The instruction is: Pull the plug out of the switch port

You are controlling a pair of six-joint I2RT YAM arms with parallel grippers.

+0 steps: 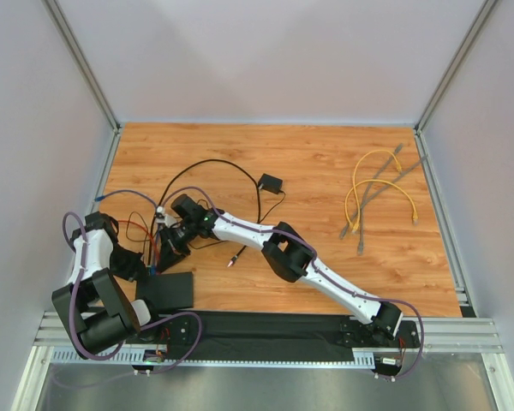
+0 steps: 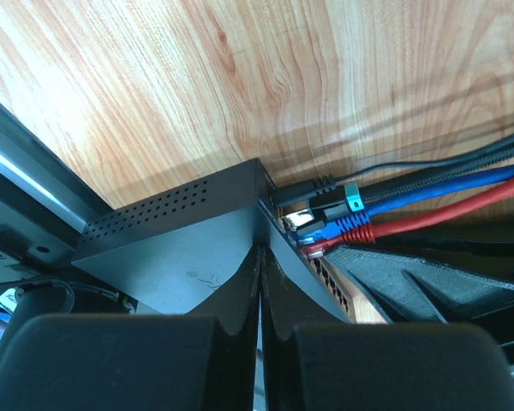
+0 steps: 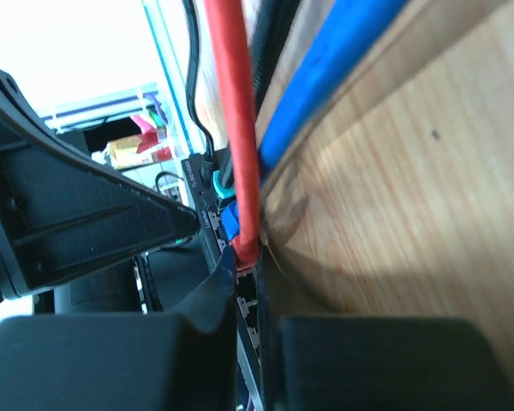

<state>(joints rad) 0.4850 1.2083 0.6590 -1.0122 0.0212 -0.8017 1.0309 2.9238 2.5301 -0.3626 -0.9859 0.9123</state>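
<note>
The switch port (image 1: pixel 167 291) is a flat black box lying near the table's front left. My left gripper (image 2: pixel 261 250) is shut, its closed tips resting on the box's top face (image 2: pixel 180 248). A red plug (image 2: pixel 324 247) and a blue plug (image 2: pixel 330 227) sit in the sockets along its edge, beside a black power lead (image 2: pixel 313 190). In the right wrist view the red cable (image 3: pixel 231 103) runs down to the red plug (image 3: pixel 247 248), and my right gripper (image 3: pixel 248 257) is nearly shut, with that plug just beyond its fingertips. My right gripper (image 1: pixel 165 248) reaches in from the right.
A small black adapter block (image 1: pixel 270 183) with a thin cord lies mid-table. Yellow cables (image 1: pixel 381 184) and grey cables (image 1: pixel 370 201) lie at the right. A loose cable end (image 1: pixel 233 257) rests near my right forearm. A black rail (image 1: pixel 274 330) runs along the near edge.
</note>
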